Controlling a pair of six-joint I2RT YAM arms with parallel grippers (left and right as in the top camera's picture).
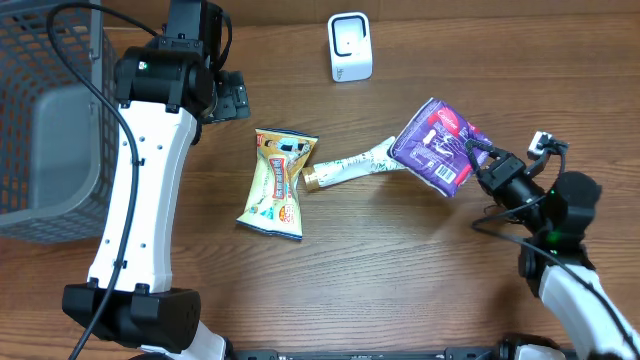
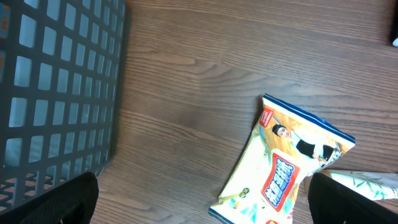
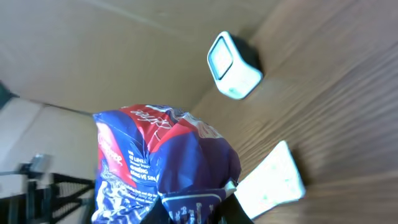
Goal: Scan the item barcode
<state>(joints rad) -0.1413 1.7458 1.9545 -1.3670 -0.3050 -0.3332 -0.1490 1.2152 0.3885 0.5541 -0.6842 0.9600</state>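
table [image 1: 400, 280]: matt wood grain | purple pouch [image 1: 437, 145]: glossy crinkled plastic | basket [image 1: 30, 50]: grey plastic mesh

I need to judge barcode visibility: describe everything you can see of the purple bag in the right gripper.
The purple bag is a glossy, crinkled, foil-like pouch, purple-blue with a red panel and white print. The right gripper is shut on its lower right edge, holding it tilted at the scene's right side. Its left corner overlaps the white tube's end in the overhead view; contact cannot be told. The white scanner stands apart, farther back. A white barcode label is visible on the bag's lower part.
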